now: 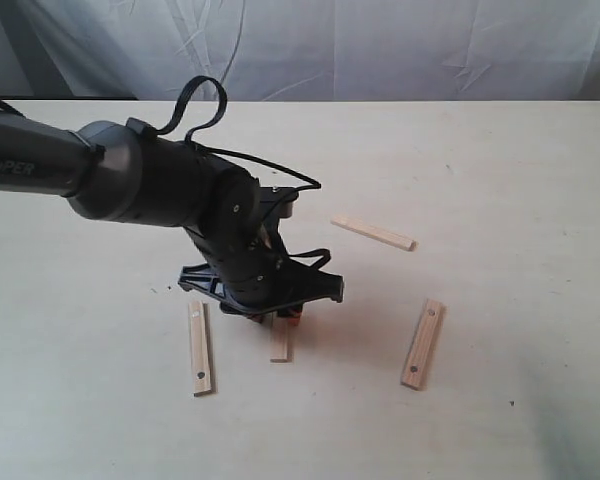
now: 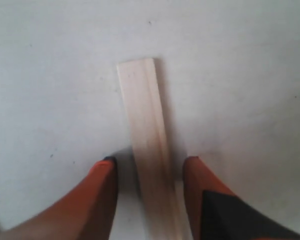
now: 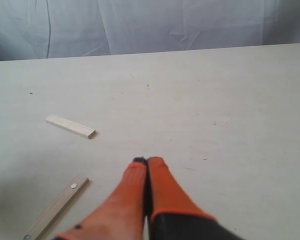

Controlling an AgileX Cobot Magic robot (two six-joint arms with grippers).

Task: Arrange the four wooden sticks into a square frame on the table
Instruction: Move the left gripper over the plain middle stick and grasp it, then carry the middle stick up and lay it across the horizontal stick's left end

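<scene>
The four wooden sticks lie apart on the table (image 1: 500, 180). A plain stick (image 2: 145, 135) lies between the orange fingers (image 2: 104, 185) of my left gripper (image 2: 150, 162), which is open and straddles it, with a gap on at least one side. In the exterior view that stick (image 1: 279, 345) pokes out from under the left gripper (image 1: 280, 320). A holed stick (image 1: 199, 348) lies just left of it. Another holed stick (image 1: 422, 343) and a plain stick (image 1: 373, 232) lie to the right. My right gripper (image 3: 147, 162) is shut and empty above the table, with the plain stick (image 3: 70, 126) and the holed stick (image 3: 55, 207) in its view. No square frame shows.
The black left arm (image 1: 130, 175) reaches in from the left edge over the table's middle, with a cable loop (image 1: 202, 100) above it. A wrinkled pale curtain (image 1: 380, 45) hangs behind the table's far edge. The right arm is out of the exterior view.
</scene>
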